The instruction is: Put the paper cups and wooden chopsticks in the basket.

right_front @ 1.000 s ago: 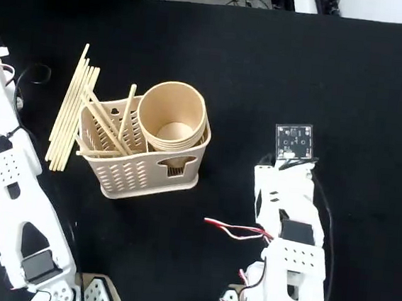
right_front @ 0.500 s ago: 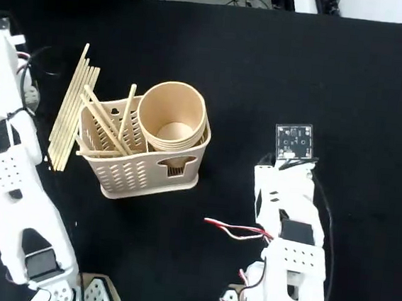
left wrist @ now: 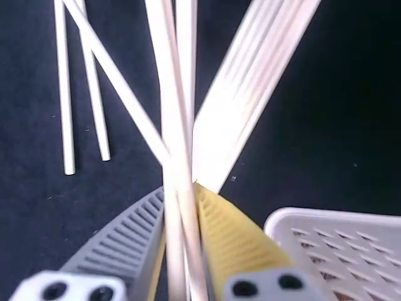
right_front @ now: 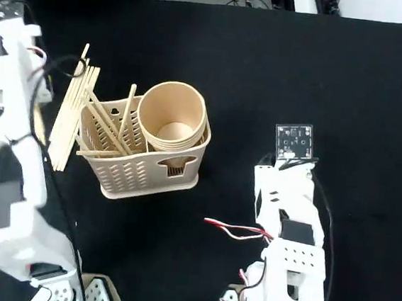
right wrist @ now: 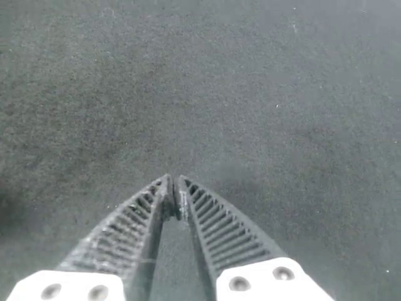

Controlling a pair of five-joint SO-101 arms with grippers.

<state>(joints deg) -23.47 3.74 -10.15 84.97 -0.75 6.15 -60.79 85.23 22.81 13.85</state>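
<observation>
Beside the slotted basket [right_front: 138,173], the ribbed left claw [left wrist: 182,207] seemingly pinches slim wooden chopsticks [left wrist: 175,94].

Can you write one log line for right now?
left gripper: shut on chopsticks | right gripper: shut, empty | basket: paper cups inside | loose chopsticks: beside basket

Soft, even light falls from above, and the black surface [right_front: 280,73] soaks it up, so shadows barely show on it in the high view. There my left arm [right_front: 5,146] glares white, its detail washed out. At my left hand [left wrist: 180,188] the chopsticks [left wrist: 172,125] are blurred, those nearest the camera smeared most. The basket [left wrist: 338,251] corner is bright and soft-edged. Under my right hand [right wrist: 173,188] the surface looks grey and grainy, darker close around the fingers.
</observation>
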